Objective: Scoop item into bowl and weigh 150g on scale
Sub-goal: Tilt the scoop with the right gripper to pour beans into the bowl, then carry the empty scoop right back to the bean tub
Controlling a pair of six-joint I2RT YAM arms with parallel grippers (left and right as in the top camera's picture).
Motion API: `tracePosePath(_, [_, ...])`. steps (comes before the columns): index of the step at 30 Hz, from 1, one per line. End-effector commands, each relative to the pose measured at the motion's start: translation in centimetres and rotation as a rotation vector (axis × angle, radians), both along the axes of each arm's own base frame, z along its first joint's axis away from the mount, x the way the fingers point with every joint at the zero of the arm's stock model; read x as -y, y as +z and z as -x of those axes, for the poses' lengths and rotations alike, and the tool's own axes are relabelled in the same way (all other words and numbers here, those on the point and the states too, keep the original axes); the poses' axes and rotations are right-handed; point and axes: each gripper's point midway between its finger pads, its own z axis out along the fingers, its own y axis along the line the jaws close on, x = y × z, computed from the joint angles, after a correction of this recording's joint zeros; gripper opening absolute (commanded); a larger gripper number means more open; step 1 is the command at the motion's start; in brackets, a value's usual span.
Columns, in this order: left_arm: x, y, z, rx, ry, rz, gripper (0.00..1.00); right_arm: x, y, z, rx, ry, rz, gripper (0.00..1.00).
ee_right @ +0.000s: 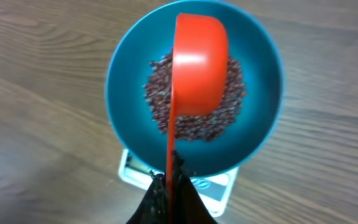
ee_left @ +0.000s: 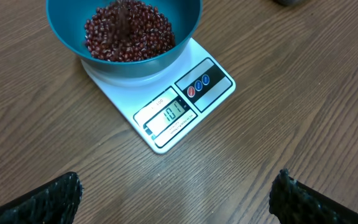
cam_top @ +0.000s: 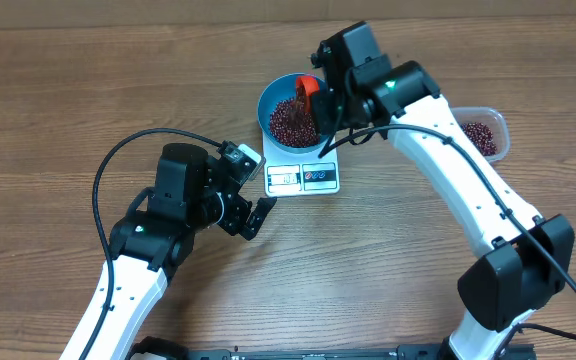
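Many dark red-brown beans (ee_left: 129, 31) heaped in the blue bowl (ee_left: 64, 28), itself set on the white scale (ee_left: 120, 93) near the table's middle, lit display edge turned to the near side. Right over the bowl, an orange scoop (ee_right: 199, 68), tipped above the heap, rounded back toward the wrist camera, handle pinched in the closed right gripper (ee_right: 169, 190). Just beside the scale's near left corner, the left gripper (ee_left: 176, 202), jaws spread wide, holding nothing. Off to the right, beyond the right arm's white link, a clear container (cam_top: 499, 123) with more beans, well apart from the scale. Black cable (cam_top: 118, 150) arching over the left arm, away from the scale. Right arm stretched across the gap between container and bowl. Open wooden table (cam_top: 58, 90) on the far left and along the near edge between the two arms; nothing over the display edge.
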Motion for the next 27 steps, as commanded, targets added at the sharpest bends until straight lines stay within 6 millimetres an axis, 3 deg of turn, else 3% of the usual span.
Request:
tracePosePath(1, [-0.1,-0.3,0.0,-0.016,0.010,0.010,0.99,1.2,1.9,-1.4,0.118,-0.044,0.123,0.04])
tracePosePath(16, [-0.1,-0.3,0.0,-0.016,0.010,0.010,1.00,0.9,3.4,-0.7,0.273,-0.036,0.395,0.04])
tracePosePath(27, [-0.1,-0.3,0.0,-0.016,0.010,0.010,1.00,0.0,3.2,-0.3,0.248,-0.001,0.341,0.04])
